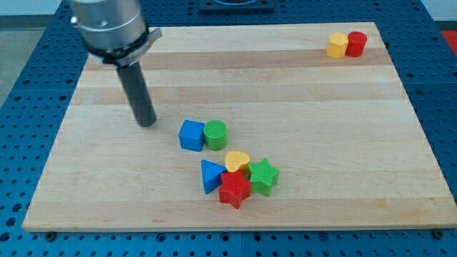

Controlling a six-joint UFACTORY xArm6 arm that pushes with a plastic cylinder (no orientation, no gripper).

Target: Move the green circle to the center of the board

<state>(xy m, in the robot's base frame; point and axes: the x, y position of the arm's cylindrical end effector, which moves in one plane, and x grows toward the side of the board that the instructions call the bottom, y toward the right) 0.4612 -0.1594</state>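
Tabletop (300, 86): one pale wooden board with lengthwise grain stripes, lying on a blue perforated base (21, 43).

Blocks, eight in all, by colour:
- Green, two: green circle (216, 135), a short cylinder near the middle of the board; green star (263, 175), lower and to the view's right.
- Blue, two: blue cube (191, 135), touching the green circle on its left side in the view; blue triangle (211, 175), in the lower cluster.
- Red, two: red star (234, 190), at the bottom of the lower cluster; red cylinder (356, 43), near the board's top right corner.
- Yellow, two: yellow heart (237, 161), at the top of the lower cluster; yellow hexagon (337, 45), touching the red cylinder on its left.

Groupings: one pair (blue cube, green circle); one cluster of four packed together just below that pair (blue triangle, yellow heart, green star, red star); one pair at the top right, well apart from the rest.

Arm: one, ending in a dark rod under a grey collar. My tip (147, 123) rests on the board to the view's left of the blue cube, near it but apart. There is no gripper on this arm, so nothing is grasped.

Writing, brands, labels: none legible on any item.
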